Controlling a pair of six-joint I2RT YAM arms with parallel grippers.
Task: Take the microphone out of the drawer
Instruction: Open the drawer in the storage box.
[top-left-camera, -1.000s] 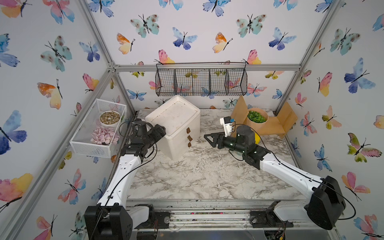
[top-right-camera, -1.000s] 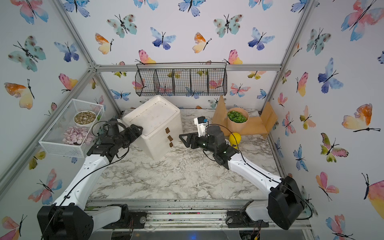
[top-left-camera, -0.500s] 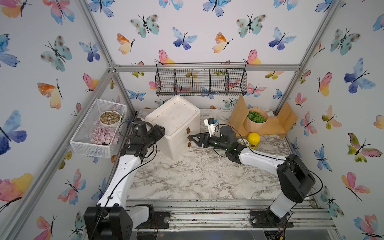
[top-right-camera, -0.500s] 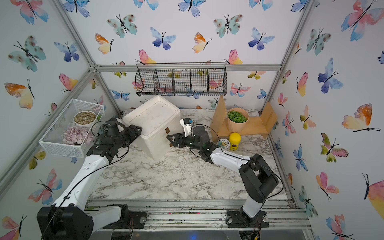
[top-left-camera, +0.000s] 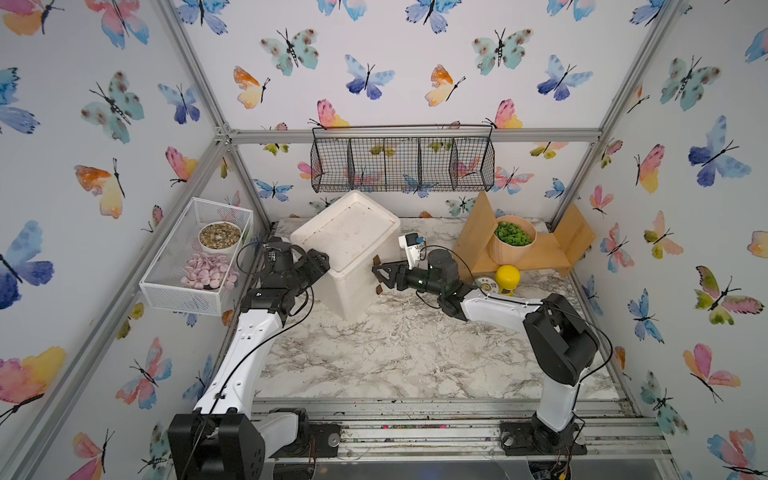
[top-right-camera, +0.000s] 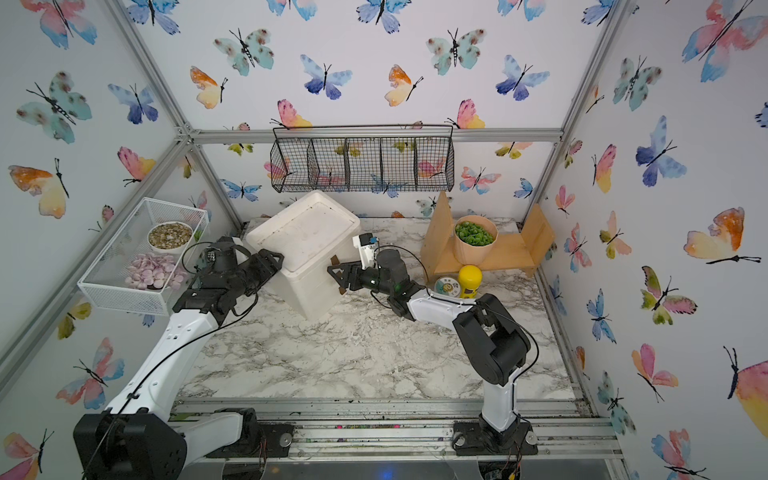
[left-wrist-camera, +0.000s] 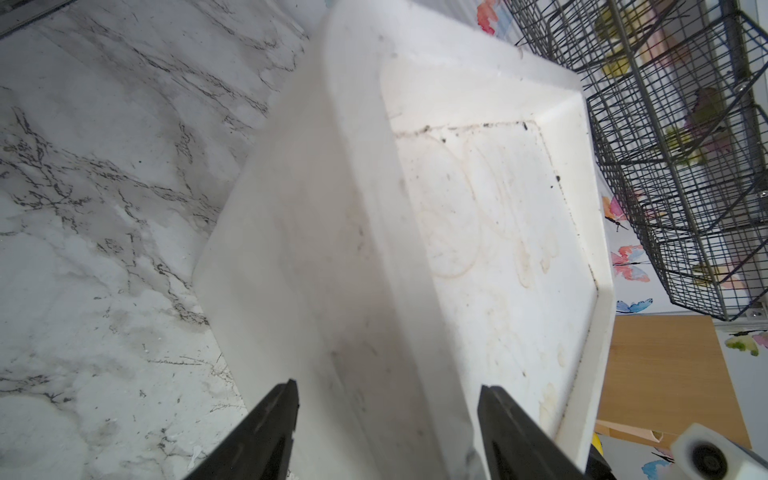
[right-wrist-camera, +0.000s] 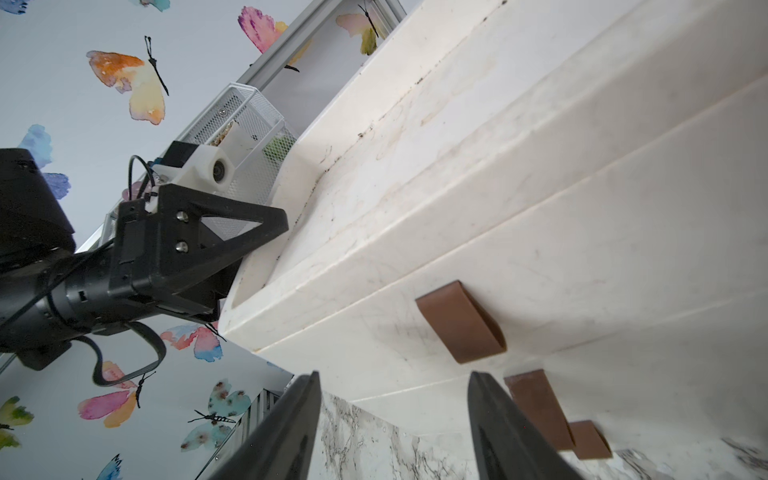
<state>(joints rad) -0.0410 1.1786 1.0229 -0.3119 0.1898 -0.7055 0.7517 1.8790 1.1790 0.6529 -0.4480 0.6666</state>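
Right gripper (top-left-camera: 380, 279) has moved over to the drawer unit's (top-left-camera: 347, 237) brown handles (right-wrist-camera: 461, 322), fingers (right-wrist-camera: 291, 428) apart, empty; left gripper (top-left-camera: 322, 262), fingers wide, seemingly braces its corner. Next: pinch one handle.

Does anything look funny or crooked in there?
Yes. The white drawer box sits turned cornerwise, not square with the marble table. In the left wrist view its top shows brownish ring stains and dark specks.
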